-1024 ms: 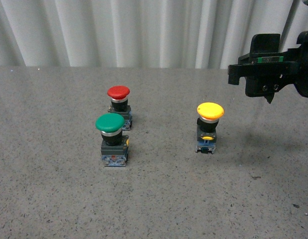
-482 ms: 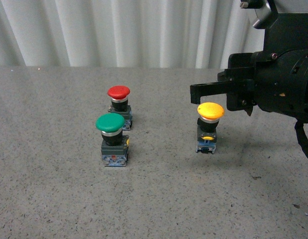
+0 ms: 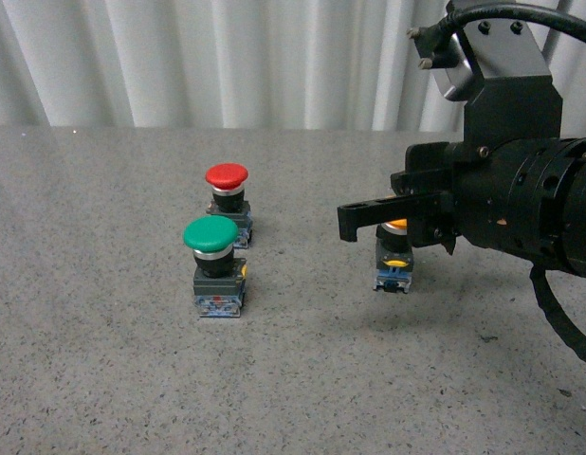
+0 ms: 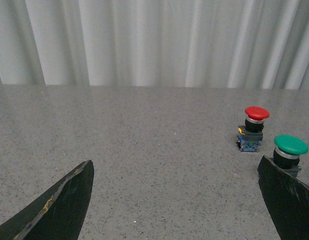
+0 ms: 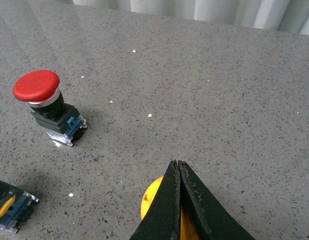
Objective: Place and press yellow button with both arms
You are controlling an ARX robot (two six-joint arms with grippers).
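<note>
The yellow button (image 3: 393,258) stands upright on the grey table at centre right. Its yellow cap is mostly hidden behind my right gripper (image 3: 352,220), which is shut and lies over the cap. In the right wrist view the closed fingers (image 5: 178,200) cover the middle of the yellow cap (image 5: 150,201); I cannot tell whether they touch it. My left gripper (image 4: 177,200) is open and empty, well above bare table. It does not show in the front view.
A green-capped button (image 3: 214,265) stands at centre left with a red-capped button (image 3: 227,201) just behind it. Both show in the left wrist view, red button (image 4: 254,126) and green button (image 4: 288,151) beside one finger. A white curtain closes off the table's far edge.
My right arm has come in from the upper right, leftward and down, until its shut fingers lie over the yellow cap. The buttons have not moved.
</note>
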